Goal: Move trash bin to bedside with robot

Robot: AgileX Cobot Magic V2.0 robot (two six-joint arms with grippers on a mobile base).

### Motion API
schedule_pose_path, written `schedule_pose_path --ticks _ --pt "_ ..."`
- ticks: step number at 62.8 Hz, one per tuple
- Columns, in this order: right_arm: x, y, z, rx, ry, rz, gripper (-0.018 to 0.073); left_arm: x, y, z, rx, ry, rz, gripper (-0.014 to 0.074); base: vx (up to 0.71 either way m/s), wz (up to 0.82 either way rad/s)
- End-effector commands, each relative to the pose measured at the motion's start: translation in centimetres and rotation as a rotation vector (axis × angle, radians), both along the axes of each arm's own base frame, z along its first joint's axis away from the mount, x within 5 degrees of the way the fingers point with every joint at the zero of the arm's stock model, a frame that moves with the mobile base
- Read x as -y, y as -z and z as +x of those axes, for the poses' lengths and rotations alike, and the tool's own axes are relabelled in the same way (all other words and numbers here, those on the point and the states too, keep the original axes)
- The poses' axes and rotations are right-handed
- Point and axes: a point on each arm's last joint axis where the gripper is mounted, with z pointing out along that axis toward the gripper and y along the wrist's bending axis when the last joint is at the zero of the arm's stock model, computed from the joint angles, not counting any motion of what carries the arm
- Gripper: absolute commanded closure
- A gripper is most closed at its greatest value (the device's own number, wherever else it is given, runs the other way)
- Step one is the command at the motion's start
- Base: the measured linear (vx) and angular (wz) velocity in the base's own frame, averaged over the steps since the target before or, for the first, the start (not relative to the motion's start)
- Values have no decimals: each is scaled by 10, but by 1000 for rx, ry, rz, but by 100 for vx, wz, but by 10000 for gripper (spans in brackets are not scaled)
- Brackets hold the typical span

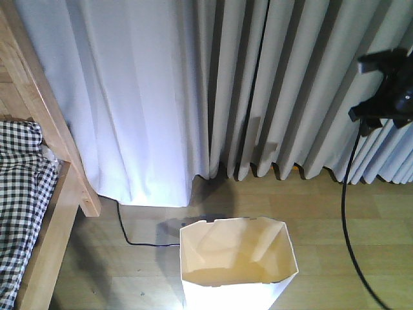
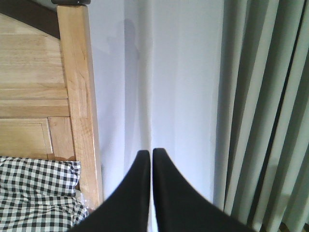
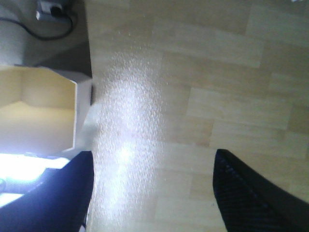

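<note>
Left gripper (image 2: 150, 157) jaws pressed together, nothing between, aimed at white curtain (image 2: 183, 82) beside light-brown wooden bed frame (image 2: 77, 96) with black-and-white checked cover (image 2: 34, 193). Right gripper (image 3: 152, 188) jaws spread wide, empty, over pale wood floor (image 3: 217, 87). White angular plastic trash bin (image 1: 237, 261) stands on floor, looks empty, near bed, not touching. Black arm (image 1: 386, 87) raised at right, cable (image 1: 348, 213) trailing.

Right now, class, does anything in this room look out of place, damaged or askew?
Only mildly. The trash bin stands upright and empty on the floor, apart from the bed frame. A black cable trails loose across the floorboards beside it. Nothing looks spilled or broken.
</note>
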Motion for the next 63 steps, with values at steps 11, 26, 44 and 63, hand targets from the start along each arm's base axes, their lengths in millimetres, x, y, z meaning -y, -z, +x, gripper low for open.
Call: schedule_pose_path --ticks 11,26,44,63 --pt "-17 -80 -65 310 -7 -25 71 0 2 1 54 2 -17 602 0 0" --pt "-23 -120 -141 554 -24 -53 71 0 2 1 54 2 -17 602 0 0" --pt "-32 -141 -235 861 -30 -52 71 0 2 1 54 2 -17 602 0 0" --pt "-45 -122 -318 1173 -19 39 71 0 2 1 54 2 -17 602 0 0"
